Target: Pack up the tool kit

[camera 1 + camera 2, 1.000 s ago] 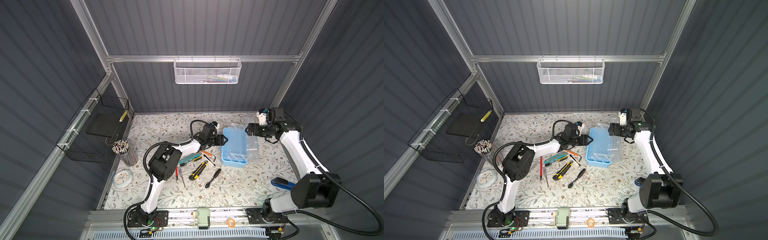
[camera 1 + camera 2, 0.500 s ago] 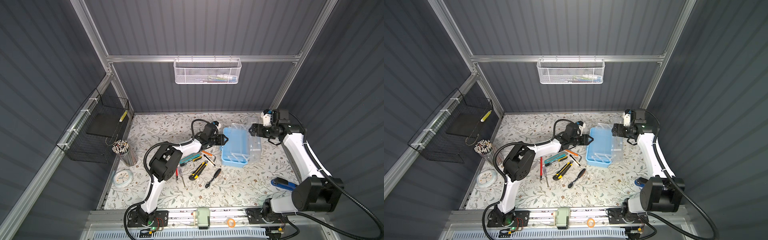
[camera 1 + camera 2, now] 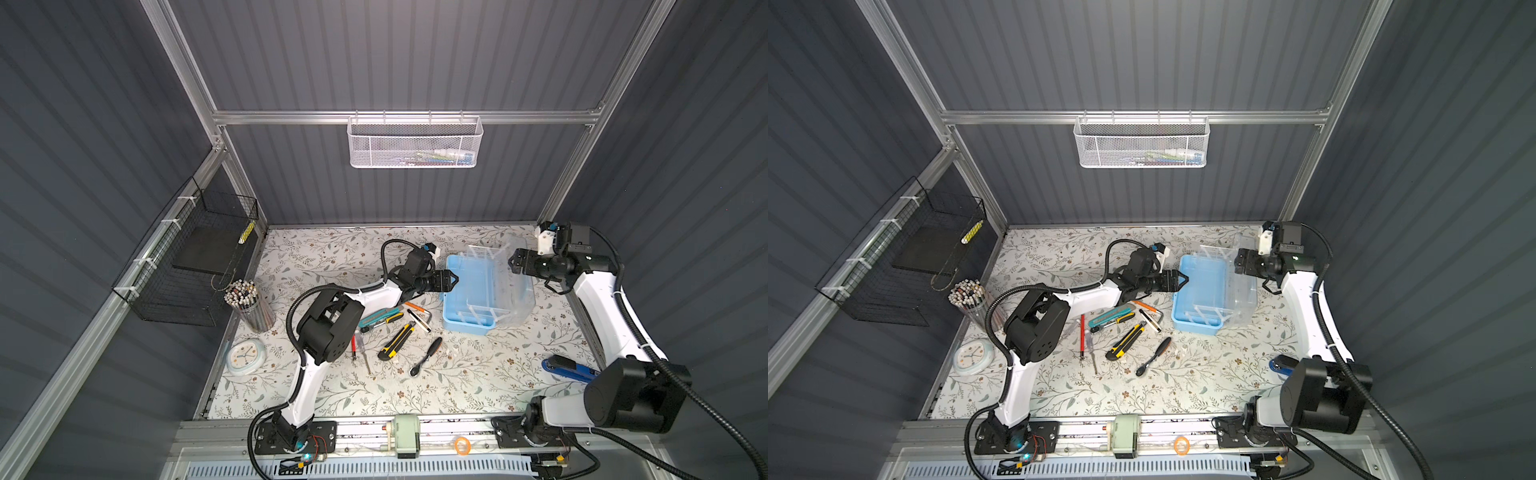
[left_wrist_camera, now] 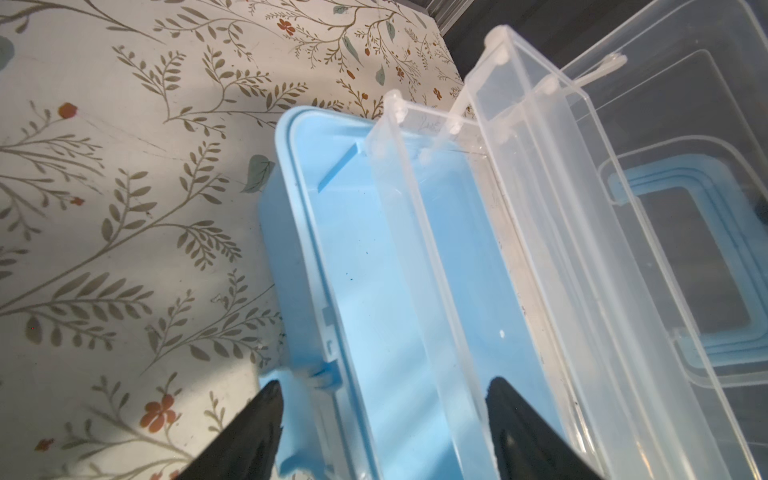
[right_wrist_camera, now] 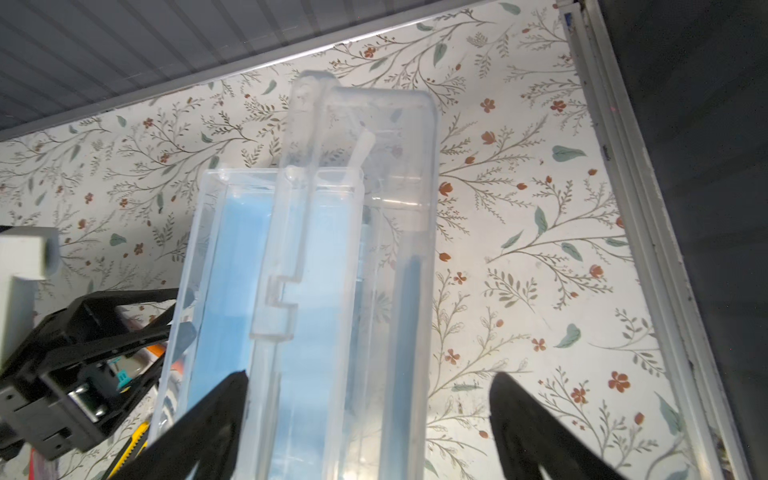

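Right of the loose tools (image 3: 399, 336), the blue box (image 3: 467, 326) looks light, stiff, slick; grip its rim; left gripper (image 3: 452, 281) and right gripper (image 3: 512, 266) both gape empty.

The light-blue box (image 3: 1200, 276) lies between the left claw (image 3: 1182, 281) and right claw (image 3: 1236, 263), with a yellow-black knife (image 3: 1125, 341) lying nearby.

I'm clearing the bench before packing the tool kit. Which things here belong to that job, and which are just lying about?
Job: light-blue box, clear lid, yellow-black knife, teal knife, ratchet, red screwdriver.
Lying about: pencil cup, clock, white mesh basket, black wire basket.
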